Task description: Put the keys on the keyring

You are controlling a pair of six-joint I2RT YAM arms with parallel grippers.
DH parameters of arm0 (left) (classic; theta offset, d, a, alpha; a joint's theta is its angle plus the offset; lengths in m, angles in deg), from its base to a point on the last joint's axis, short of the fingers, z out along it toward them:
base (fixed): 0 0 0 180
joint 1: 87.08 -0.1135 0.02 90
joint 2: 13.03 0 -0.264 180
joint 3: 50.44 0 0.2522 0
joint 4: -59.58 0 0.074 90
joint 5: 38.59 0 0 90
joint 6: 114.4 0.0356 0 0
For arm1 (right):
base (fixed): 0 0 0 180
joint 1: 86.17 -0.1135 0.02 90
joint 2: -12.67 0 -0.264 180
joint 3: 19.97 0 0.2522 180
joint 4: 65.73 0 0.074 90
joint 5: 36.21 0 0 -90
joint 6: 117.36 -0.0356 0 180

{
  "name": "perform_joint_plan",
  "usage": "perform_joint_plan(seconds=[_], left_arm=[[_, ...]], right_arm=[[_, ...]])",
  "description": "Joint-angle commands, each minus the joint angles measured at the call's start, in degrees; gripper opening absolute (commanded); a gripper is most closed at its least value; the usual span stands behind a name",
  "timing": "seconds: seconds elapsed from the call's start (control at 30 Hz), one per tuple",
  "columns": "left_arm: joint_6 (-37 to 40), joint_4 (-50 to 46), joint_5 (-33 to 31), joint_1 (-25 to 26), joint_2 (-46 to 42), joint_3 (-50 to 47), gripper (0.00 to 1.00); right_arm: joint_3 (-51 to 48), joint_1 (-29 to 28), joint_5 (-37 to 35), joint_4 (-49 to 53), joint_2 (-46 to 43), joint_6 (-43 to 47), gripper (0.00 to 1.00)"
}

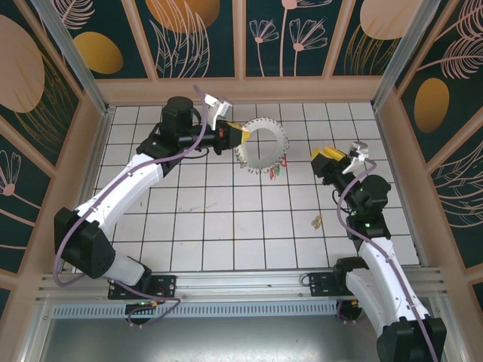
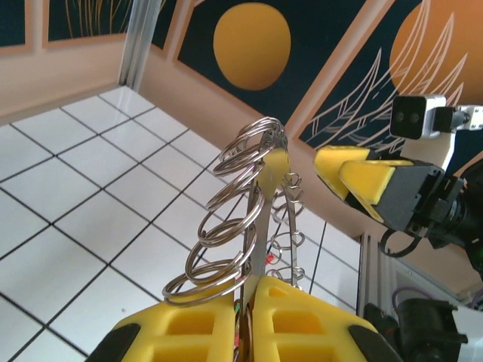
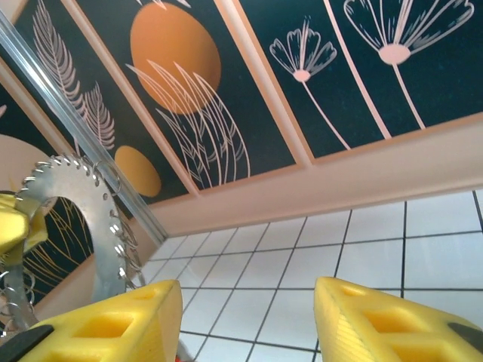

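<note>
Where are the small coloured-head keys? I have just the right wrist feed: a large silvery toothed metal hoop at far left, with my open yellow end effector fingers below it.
Observer: On the top camera, small red- and green-headed keys hang at the near right rim of the silvery toothed metal hoop.
Operator: What holds the hoop?
Observer: The left end effector, shut on its left rim.
Operator: Any key loose?
Observer: A small brass-coloured piece lies on the white floor tiles, nearer the arm bases than the hoop. It is probably a key, but too small to confirm.
</note>
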Motion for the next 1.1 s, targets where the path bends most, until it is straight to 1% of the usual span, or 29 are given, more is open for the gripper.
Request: perform_joint_plan(seconds=[0.0,0.07,0.1,0.13,0.17,0.2,0.23,0.27,0.3,0.33,0.37,0.4,0.43,0.47,0.5,0.53,0.57,0.63,0.7,0.8,0.9,1.03,1.07], left_arm=[[2.6,-1.3,2.0,-0.2,-2.2,2.6,0.00],[0.6,3.3,1.1,-0.2,-4.2,1.8,0.00],[0.2,5.7,-3.3,-0.2,-5.6,0.1,0.00],[0.4,6.9,-9.1,-0.2,-6.5,-1.6,0.00],[-0.2,7.6,-17.0,-0.2,-7.2,-3.5,0.00],[-0.7,6.7,-21.2,-0.3,-7.2,-3.9,0.00],[-0.8,4.4,-22.7,-0.2,-6.3,-2.6,0.00],[-1.8,1.1,-25.8,-0.2,-5.2,-0.7,0.00],[-4.2,-1.1,-30.7,-0.3,-4.8,0.6,0.00],[-6.3,1.2,-28.0,-0.5,-5.5,-0.1,0.00],[-9.2,10.4,-20.0,-0.6,-7.7,-4.0,0.00],[-14.5,23.1,-11.9,-0.6,-9.6,-8.6,0.00],[-19.9,33.4,-6.1,-0.6,-10.0,-11.6,0.00],[-23.8,39.7,0.7,-0.6,-8.9,-12.5,0.00],[-23.1,36.8,3.4,-0.6,-6.9,-10.3,0.00],[-20.6,29.5,2.7,-0.6,-5.4,-7.7,0.00],[-19.6,27.5,3.9,-0.6,-4.3,-6.7,0.00],[-21.7,31.5,4.7,-0.6,-4.2,-8.3,0.00],[-23.1,35.0,4.5,-0.6,-4.7,-10.0,0.00],[-22.0,33.8,4.6,-0.6,-4.8,-9.7,0.00],[-20.9,32.8,4.9,-0.6,-5.3,-9.7,0.00],[-19.4,31.5,5.0,-0.6,-6.0,-9.9,0.00],[-19.1,31.2,5.0,-0.6,-6.1,-9.8,0.00]], right_arm=[[-0.1,-1.1,1.9,-5.6,-1.0,3.7,0.51],[-0.3,-2.0,2.3,-5.8,-1.3,6.7,0.51],[-0.6,-2.7,1.6,-5.5,-1.3,8.3,0.51],[-0.6,-3.1,1.0,-4.9,-1.2,9.6,0.51],[-0.6,-3.5,0.2,-4.3,-1.0,10.8,0.52],[-0.8,-3.7,-0.4,-4.0,-0.7,11.5,0.51],[-0.8,-3.9,-1.0,-3.9,-0.2,11.7,0.51],[-0.3,-4.0,-1.2,-3.0,0.2,12.1,0.50],[0.3,-4.2,-1.3,-1.7,0.8,12.2,0.49],[0.8,-4.3,-1.5,-0.6,1.1,12.2,0.49],[0.9,-4.5,-1.3,-0.3,1.4,12.2,0.49],[0.8,-4.8,-0.9,-0.5,1.6,12.2,0.49],[0.6,-5.0,-0.5,-0.9,1.6,12.1,0.49],[0.3,-5.3,0.5,-1.6,1.8,12.1,0.49],[0.0,-5.7,1.6,-2.8,1.9,12.3,0.49],[-0.3,-6.2,2.7,-4.0,2.0,12.6,0.48],[-0.5,-7.1,4.0,-5.3,2.3,13.3,0.48],[-0.5,-9.8,3.8,-6.4,2.6,15.9,0.47],[-0.8,-13.5,1.1,-6.5,2.7,20.8,0.45],[-2.6,-18.1,-3.8,-8.2,2.4,28.0,0.42],[-5.6,-20.6,-6.1,-12.7,2.0,32.1,0.35],[-7.9,-23.6,-14.1,-15.4,0.7,35.6,0.34],[-8.3,-23.8,-15.0,-15.5,0.0,36.6,0.34]])
